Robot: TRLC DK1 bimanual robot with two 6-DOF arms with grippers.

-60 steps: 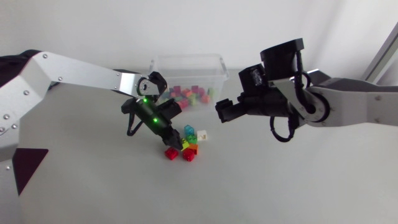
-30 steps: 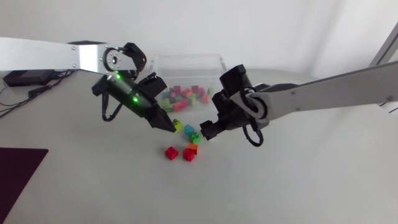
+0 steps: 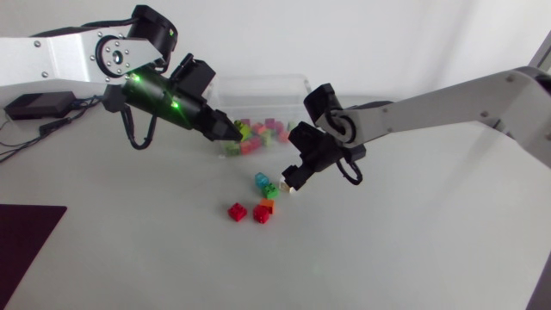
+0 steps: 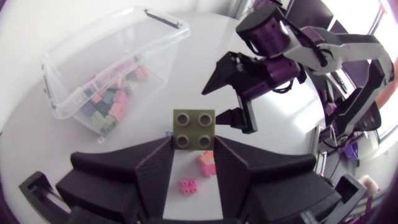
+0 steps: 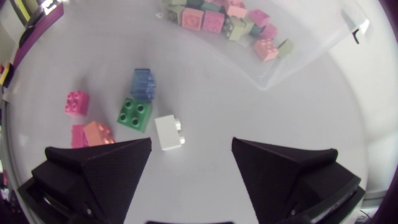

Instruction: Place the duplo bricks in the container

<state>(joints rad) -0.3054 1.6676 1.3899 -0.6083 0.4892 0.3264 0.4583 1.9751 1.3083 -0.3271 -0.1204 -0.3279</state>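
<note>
My left gripper is shut on a green duplo brick, held in the air by the front left of the clear container. In the left wrist view the brick sits clamped between the fingers, studs up. My right gripper hangs open, low over the loose bricks. Its wrist view shows a white brick just ahead of the open gripper, untouched. Beside it lie a green brick, a blue one and pink and orange ones.
The container holds several coloured bricks. Two red bricks and an orange one lie on the table in front of it. A dark mat covers the table's left front corner.
My left arm has lifted the green brick off the pile and carried it back and left towards the container. My right arm has come down and in over the loose bricks.
</note>
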